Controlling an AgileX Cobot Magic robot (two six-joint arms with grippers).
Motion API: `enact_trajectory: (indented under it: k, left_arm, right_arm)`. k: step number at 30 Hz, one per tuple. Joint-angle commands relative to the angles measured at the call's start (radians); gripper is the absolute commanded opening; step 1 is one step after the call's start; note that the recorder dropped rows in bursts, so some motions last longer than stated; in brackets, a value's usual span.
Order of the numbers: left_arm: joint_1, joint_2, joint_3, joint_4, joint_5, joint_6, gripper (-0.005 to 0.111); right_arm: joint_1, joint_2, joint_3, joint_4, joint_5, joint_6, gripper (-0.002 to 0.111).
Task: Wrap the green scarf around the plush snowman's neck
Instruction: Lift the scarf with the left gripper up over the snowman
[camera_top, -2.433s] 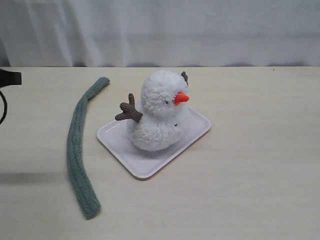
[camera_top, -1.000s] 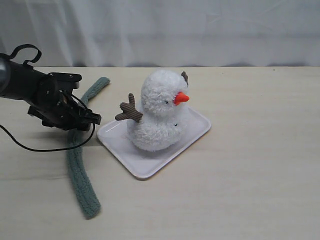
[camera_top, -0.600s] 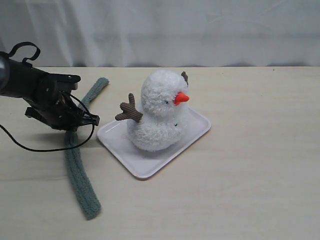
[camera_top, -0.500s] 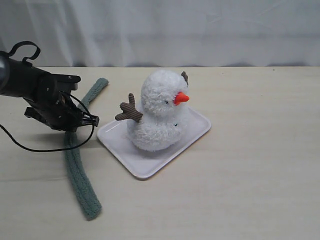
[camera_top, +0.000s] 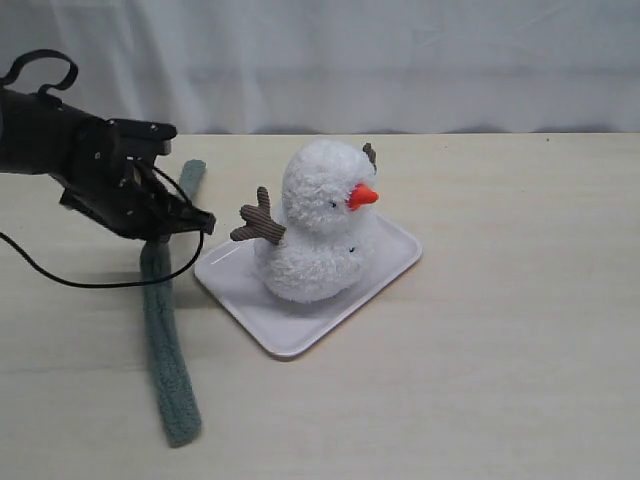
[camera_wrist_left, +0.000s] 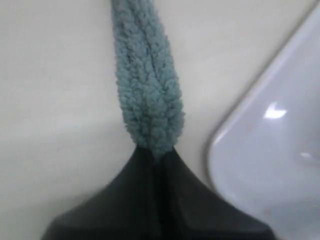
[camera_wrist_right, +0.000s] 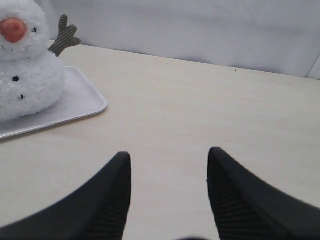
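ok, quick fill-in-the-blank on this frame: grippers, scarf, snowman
1. The left gripper is ____ on the green scarf.
2. The right gripper is ____, with nothing between its fingers.
3. The plush snowman stands on the white tray, and its nose is ____.

Missing words: shut; open; orange.

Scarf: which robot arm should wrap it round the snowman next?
Left. The left gripper is shut on the scarf, right beside the tray holding the snowman. The right gripper is open, holding nothing, with no scarf near it.
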Motion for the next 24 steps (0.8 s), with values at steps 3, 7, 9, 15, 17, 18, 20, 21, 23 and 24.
enact_trajectory:
  k: [3,7,9,15,17,18,20,21,23,24]
  left_arm:
    - [-0.128,-0.143,0.001,0.113,-0.098,-0.001,0.0]
    - [-0.158,-0.22,0.001,0.125,-0.161,-0.006,0.0]
    - [-0.158,-0.252,0.001,0.125,-0.182,-0.006,0.0]
    - [-0.158,-0.342,0.001,0.118,-0.245,-0.002,0.0]
    - [-0.158,-0.367,0.001,0.107,-0.267,-0.002,0.0]
    - [-0.163,-0.384,0.001,0.099,-0.282,-0.002,0.0]
    - [-0.176,-0.403,0.001,0.098,-0.308,-0.002,0.0]
    - [-0.191,-0.416,0.001,0.098,-0.331,-0.002,0.0]
    - [-0.219,-0.43,0.001,0.101,-0.371,-0.002,0.0]
    - [-0.236,-0.439,0.001,0.101,-0.395,0.005,0.0]
  right_arm:
    - [-0.002,-0.005,0.002,-0.007,-0.004,0.0,0.046]
    - [-0.002,-0.005,0.002,-0.007,-0.004,0.0,0.046]
    - [-0.002,-0.005,0.002,-0.007,-0.004,0.0,0.046]
    - [-0.002,-0.005,0.002,-0.007,-0.004,0.0,0.046]
    - [-0.002,-0.005,0.002,-0.007,-0.004,0.0,0.046]
    - [-0.002,-0.005,0.002,-0.007,-0.004,0.0,0.046]
    - [-0.002,-0.005,0.002,-0.007,-0.004,0.0,0.046]
    - [-0.002,-0.005,0.002,-0.007,-0.004,0.0,0.046]
    - [-0.002,-0.005,0.002,-0.007,-0.004,0.0,0.046]
    - [-0.002,-0.005,0.002,-0.007,-0.004,0.0,0.046]
